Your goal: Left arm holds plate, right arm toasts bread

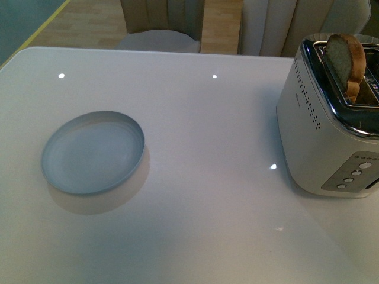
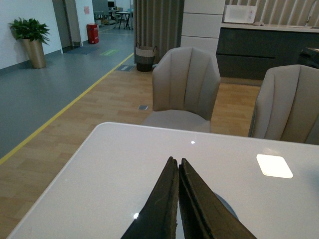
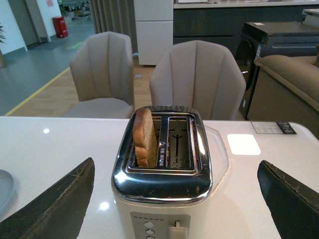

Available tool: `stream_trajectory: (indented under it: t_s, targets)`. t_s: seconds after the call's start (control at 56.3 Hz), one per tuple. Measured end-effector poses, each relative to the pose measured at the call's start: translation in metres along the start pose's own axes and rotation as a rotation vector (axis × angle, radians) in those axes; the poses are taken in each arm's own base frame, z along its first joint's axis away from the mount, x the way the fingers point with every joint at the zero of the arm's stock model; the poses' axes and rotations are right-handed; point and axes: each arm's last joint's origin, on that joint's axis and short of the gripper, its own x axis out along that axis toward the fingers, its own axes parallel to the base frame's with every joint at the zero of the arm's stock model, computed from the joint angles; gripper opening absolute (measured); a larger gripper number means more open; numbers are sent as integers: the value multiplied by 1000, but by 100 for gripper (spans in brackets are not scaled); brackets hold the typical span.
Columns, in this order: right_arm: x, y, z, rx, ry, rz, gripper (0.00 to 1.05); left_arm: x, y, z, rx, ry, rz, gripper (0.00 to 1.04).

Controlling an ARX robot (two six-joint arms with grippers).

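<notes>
We see the bread (image 1: 348, 58) upright in the toaster (image 1: 327, 136); the plate (image 1: 93, 152) lies well apart on the table (image 1: 207, 195). Left end effector (image 2: 178, 162) pressed together, right end effector (image 3: 174, 199) spread. No writing is legible.

Toaster: in my front view the white, chrome-topped two-slot toaster (image 1: 331, 130) runs off the right edge, so I lose its far slot and lever
Bread: the light brown wholemeal slice with darker crust (image 1: 346, 62) has its lower half sunk in the slot, out of my sight
Plate: in the left wrist view the round pale blue-grey plate (image 2: 227, 206) is mostly behind the closed black pointed jaws of the left gripper (image 2: 178, 167); in the right wrist view only a sliver (image 3: 4, 191) clears the edge
Right gripper: both black fingers (image 3: 55, 204) are cropped by the frame
Arms: neither reaches my front view
Toaster button markings: too small for me to read
</notes>
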Motion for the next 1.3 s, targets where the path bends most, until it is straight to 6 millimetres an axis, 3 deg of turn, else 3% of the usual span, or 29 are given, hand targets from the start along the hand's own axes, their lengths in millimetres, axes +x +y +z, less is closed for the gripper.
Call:
stream_trajectory:
  t_s: [0.32,0.746,0.87,0.977,1.172,1.243,1.296]
  targets:
    - [0,0,0,0,0,0,96,-14,0,-3,0,7,0,3]
    - [0,0,0,0,0,0,96,-14,0,-3,0,5,0,3]
    - [0,0,0,0,0,0,96,-14,0,-3,0,5,0,23]
    - [0,0,0,0,0,0,96,-14,0,-3,0,5,0,51]
    - [0,0,0,0,0,0,96,-14,0,-3,0,5,0,89]
    - [0,0,0,0,0,0,96,-14,0,-3,1,5,0,99]
    - [0,0,0,0,0,0,96,-14,0,-3,2,5,0,97]
